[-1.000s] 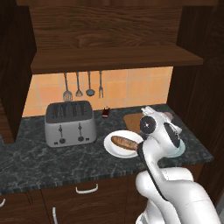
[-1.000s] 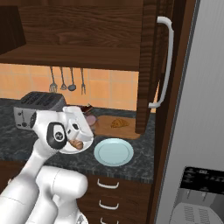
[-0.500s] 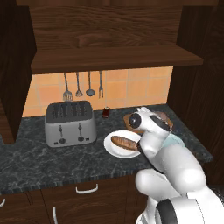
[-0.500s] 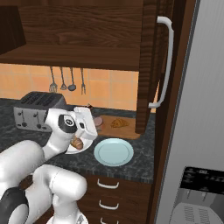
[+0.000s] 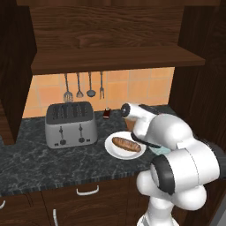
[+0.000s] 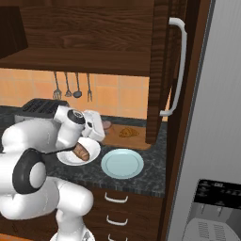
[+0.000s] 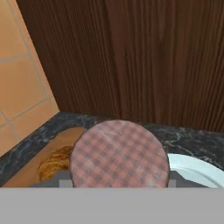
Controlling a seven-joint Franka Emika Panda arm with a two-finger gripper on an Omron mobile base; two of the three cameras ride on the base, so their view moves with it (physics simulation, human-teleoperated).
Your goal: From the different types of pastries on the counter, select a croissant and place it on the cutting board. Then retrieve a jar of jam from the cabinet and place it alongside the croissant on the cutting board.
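The gripper point(image 6: 100, 126) holds the jar of jam point(image 7: 119, 153). The croissant point(image 6: 126, 133) sits on the cutting board point(image 6: 134, 138), just beside it. The jar could bump the croissant.

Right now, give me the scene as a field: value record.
croissant: small golden-brown curved pastry lying on the light-brown wooden cutting board
loaf: long brown baguette-like loaf on a round white plate
empty plate: round light-blue plate in front of the board
jar: round pink checked lid close under the hand camera
gripper: fingers hidden, state unclear
toaster: silver toaster on the dark marbled counter
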